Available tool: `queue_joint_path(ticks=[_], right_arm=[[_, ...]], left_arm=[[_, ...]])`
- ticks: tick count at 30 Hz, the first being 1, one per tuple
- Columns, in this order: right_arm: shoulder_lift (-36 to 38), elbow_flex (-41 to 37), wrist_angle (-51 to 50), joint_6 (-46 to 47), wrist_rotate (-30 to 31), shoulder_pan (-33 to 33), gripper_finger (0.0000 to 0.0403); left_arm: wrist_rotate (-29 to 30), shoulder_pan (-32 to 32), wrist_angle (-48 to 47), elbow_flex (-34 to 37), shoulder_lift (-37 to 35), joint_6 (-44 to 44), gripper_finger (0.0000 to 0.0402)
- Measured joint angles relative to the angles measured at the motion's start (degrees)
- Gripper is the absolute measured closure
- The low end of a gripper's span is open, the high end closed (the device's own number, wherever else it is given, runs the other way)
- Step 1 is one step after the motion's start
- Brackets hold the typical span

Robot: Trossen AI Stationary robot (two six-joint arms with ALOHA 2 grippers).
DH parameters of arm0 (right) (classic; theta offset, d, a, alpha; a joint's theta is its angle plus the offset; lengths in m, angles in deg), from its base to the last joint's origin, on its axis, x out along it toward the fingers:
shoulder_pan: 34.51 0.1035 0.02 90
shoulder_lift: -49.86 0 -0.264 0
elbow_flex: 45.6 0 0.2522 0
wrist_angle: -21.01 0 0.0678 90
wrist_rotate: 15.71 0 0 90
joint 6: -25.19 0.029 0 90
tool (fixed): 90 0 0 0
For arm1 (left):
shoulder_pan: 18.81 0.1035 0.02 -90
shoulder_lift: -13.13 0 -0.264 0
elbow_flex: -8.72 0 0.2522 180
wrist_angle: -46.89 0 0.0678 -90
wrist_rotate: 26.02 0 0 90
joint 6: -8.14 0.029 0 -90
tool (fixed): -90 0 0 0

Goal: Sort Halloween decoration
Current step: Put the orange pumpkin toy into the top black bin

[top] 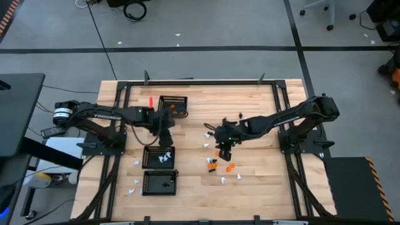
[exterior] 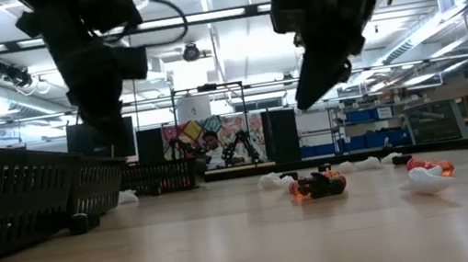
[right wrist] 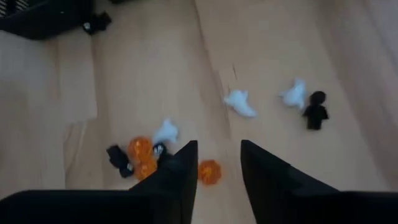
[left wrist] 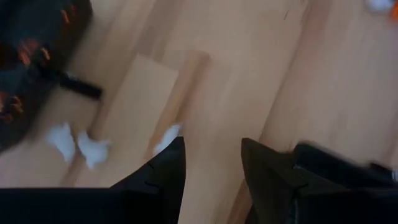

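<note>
Halloween decoration (top: 220, 167) loose on table | middle basket (top: 159, 157): white pieces | both jaws spread, empty

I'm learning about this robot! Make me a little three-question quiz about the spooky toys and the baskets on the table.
1. True or false: the right gripper is open and empty above an orange piece.
2. How many black mesh baskets stand on the table? A) one B) three C) five
3. Fill in: the middle basket holds pieces of the colour ____.

Key
1. True. Its fingers stand apart with nothing between them, just over the loose pile.
2. B. They stand in a row on the left side: far basket, middle one, near basket.
3. White. The left gripper hangs just beyond that basket.
</note>
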Motion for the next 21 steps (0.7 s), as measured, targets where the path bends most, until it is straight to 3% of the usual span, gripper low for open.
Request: queue_joint_path(ticks=[4,8,12,21], right_arm=[[-1.60,-0.27,0.15,-0.17,-2.44,1.35,0.0228],[-3.62,-0.23,-0.20,-2.96,-0.16,3.16,0.0185],[-7.51,-0.24,0.76,-4.42,-0.21,3.43,0.0156],[-12.90,-0.27,1.68,-5.07,0.56,3.42,0.0155]], left_arm=[[5.76,-4.62,1.84,-0.01,-2.14,-1.12,0.0239],[12.33,-8.78,1.97,-0.02,-4.18,-2.50,0.0239],[14.73,-10.81,2.22,0.00,-5.70,-5.17,0.0239],[15.18,-13.88,1.01,-0.02,-10.26,-9.63,0.0239]])
